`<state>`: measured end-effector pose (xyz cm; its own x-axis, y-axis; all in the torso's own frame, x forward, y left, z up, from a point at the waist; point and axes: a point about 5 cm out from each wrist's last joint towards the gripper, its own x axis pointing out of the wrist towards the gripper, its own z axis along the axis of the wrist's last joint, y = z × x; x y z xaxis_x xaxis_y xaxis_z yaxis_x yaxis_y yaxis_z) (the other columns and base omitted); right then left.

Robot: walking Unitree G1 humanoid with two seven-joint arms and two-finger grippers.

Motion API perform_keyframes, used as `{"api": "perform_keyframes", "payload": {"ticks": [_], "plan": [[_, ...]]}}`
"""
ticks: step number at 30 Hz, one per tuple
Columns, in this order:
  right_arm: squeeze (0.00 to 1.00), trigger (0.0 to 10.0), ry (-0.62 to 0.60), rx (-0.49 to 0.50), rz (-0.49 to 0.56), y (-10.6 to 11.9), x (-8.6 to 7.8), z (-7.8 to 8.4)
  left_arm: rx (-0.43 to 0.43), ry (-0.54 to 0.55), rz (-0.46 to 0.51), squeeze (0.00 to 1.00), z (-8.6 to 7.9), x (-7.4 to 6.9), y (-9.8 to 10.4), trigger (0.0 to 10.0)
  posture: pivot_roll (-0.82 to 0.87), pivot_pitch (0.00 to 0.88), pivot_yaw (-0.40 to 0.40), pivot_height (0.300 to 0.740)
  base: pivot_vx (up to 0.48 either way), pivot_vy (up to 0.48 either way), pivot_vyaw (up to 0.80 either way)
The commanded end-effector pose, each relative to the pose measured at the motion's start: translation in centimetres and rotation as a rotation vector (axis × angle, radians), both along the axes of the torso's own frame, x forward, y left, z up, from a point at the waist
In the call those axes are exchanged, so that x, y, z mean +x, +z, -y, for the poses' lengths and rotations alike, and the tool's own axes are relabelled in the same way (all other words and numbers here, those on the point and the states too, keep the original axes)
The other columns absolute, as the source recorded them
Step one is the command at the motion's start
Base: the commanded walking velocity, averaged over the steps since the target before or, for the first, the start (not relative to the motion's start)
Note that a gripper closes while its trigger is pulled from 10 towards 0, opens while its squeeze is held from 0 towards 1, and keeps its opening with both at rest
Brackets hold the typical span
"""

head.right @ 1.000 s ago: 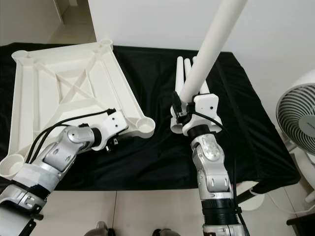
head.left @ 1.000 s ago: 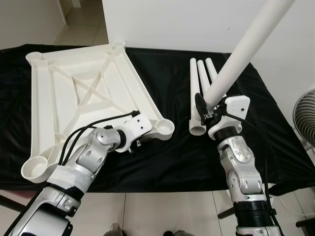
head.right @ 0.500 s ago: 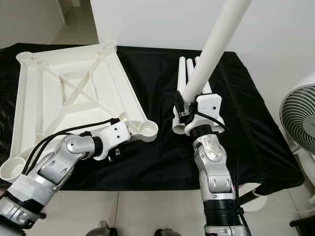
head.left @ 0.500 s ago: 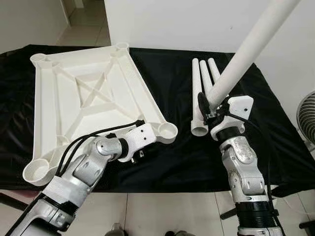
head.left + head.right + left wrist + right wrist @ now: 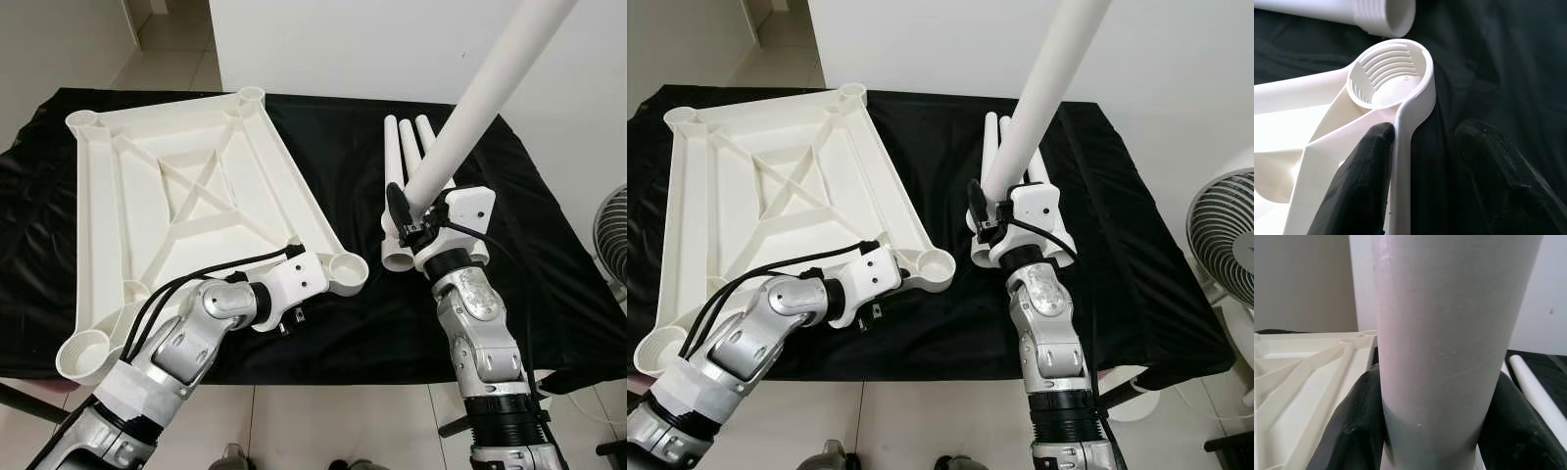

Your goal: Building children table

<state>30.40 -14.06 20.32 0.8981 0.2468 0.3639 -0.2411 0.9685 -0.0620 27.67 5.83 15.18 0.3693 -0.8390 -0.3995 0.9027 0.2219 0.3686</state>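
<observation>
- The tabletop (image 5: 186, 211) lies upside down on the black-draped desk (image 5: 549, 284), toward 10 o'clock, and has slid a little to the right and toward the front over the last second.
- The left pincer (image 5: 1425, 161) has crept along the rim to the corner socket (image 5: 1391, 73) at 6 o'clock; its fingers (image 5: 1359, 181) straddle the edge, one inside, one outside.
- The right pincer (image 5: 411, 211) keeps a leg (image 5: 480, 103) clamped, tilted toward 1 o'clock, little moved.
- Three spare legs (image 5: 404, 166) wait just behind.
- With the socket steadied, threading the leg in looks imminent.
</observation>
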Motion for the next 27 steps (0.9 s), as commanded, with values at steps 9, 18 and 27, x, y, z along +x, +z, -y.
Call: {"api": "perform_keyframes", "payload": {"ticks": [9,18,27], "plan": [[0.0,10.0,0.085,-0.083,-0.073,-1.4,0.1,-2.6,-0.062,0.079,0.013,0.0,-0.3,1.6,0.9,10.0,0.11,0.091,-0.007,0.74,0.0,0.0,0.0],[0.0,10.0,0.168,-0.155,-0.117,-2.8,0.1,-3.9,-0.31,0.237,0.014,0.0,-1.7,2.4,3.9,10.0,0.15,0.091,-0.044,0.74,0.0,0.0,0.0],[0.0,10.0,0.231,-0.172,-0.152,-3.5,-0.4,-4.5,-0.342,0.313,-0.005,0.0,-3.1,1.7,2.8,10.0,0.15,0.092,-0.063,0.74,0.0,0.0,0.0]]}}
